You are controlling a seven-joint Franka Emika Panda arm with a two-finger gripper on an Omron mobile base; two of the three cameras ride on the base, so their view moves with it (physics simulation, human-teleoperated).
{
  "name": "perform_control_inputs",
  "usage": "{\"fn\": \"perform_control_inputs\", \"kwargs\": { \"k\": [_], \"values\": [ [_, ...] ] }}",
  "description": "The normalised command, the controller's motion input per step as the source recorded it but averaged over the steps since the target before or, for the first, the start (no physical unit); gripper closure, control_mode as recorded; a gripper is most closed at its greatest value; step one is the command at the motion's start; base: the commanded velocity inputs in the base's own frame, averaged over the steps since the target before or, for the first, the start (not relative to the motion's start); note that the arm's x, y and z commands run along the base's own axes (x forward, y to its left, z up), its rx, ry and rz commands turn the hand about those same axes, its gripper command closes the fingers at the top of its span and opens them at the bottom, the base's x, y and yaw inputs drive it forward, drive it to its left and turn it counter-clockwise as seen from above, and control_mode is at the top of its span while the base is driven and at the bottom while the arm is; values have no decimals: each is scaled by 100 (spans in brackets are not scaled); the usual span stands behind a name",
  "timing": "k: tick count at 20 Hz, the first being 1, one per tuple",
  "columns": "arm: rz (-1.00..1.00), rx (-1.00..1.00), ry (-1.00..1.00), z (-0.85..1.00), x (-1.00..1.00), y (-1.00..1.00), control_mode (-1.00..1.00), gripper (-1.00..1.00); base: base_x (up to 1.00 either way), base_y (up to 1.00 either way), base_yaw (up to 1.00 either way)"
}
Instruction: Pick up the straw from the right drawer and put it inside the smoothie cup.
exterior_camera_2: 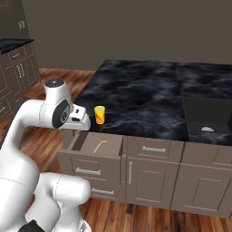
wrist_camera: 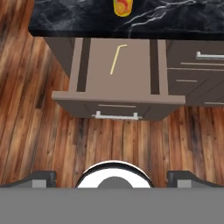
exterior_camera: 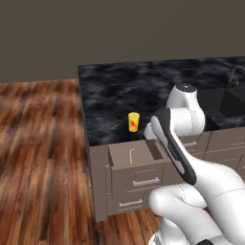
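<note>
The right drawer [wrist_camera: 131, 65] stands pulled out, silver bar handle [wrist_camera: 116, 116] on its front panel. The straw [wrist_camera: 116, 59], thin and pale yellowish with a bent tip, lies flat on the drawer floor; it also shows as the straw [exterior_camera: 130, 154] and the straw [exterior_camera_2: 99, 146]. Behind the drawer, on the black marble counter [exterior_camera_2: 145, 95], the smoothie cup [exterior_camera_2: 99, 114] stands upright, yellow-orange with a red mark; cup [exterior_camera: 134, 122], cup [wrist_camera: 123, 6]. My gripper [exterior_camera_2: 81, 123] hovers high in front of the drawer, roughly centred on it, well clear of the straw. Its fingertips [wrist_camera: 43, 177] are wide apart with nothing between them.
A dark sink [exterior_camera_2: 206, 115] is sunk into the counter to the right, with a faucet [exterior_camera: 234, 74] behind it. Closed drawer fronts [exterior_camera_2: 154, 148] and cabinet doors sit beside and below the open drawer. Wood floor [wrist_camera: 52, 140] lies in front. More cabinets [exterior_camera_2: 13, 68] stand far left.
</note>
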Motion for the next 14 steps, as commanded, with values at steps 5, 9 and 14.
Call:
{"fn": "perform_control_inputs", "kwargs": {
  "k": [5, 9, 14],
  "values": [
    [0, 0, 0, -46, 45, 0, -100, -100, 0, 0, 0],
    [0, 0, 0, -52, 46, 0, -100, -100, 0, 0, 0],
    [0, 0, 0, -44, 36, 0, -100, -100, 0, 0, 0]
  ]
}}
